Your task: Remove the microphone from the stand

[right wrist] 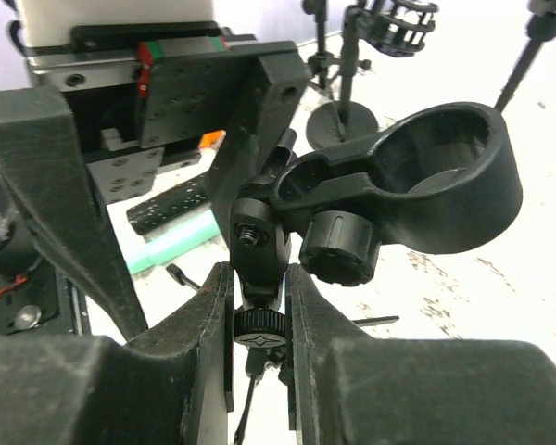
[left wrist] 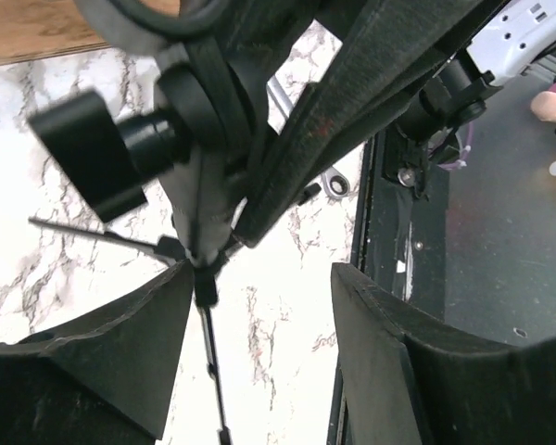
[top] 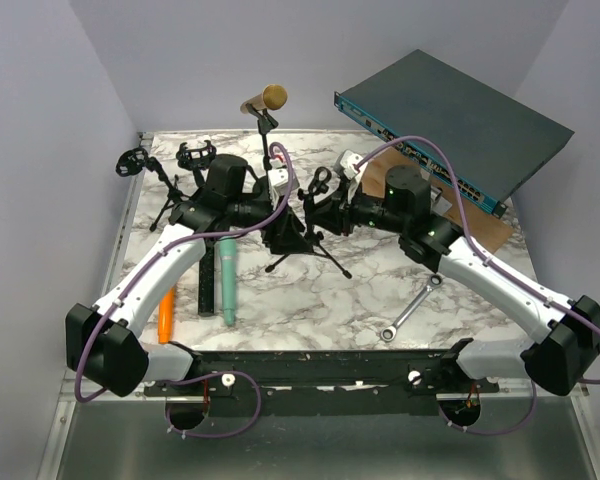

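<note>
Where right claw pinches, black ring-shaped clip gapes.

Table top with a smooth white-and-grey marble look, faintly glossy. The stand is black; its clip is smooth plastic with a soft sheen. The right gripper has matt black fingers, rough and grainy. Arm shells are glossy white plastic. A wrench of bright polished metal. A microphone in matt teal plastic. Matt brown wood. A box of dark, matt painted metal.
</note>
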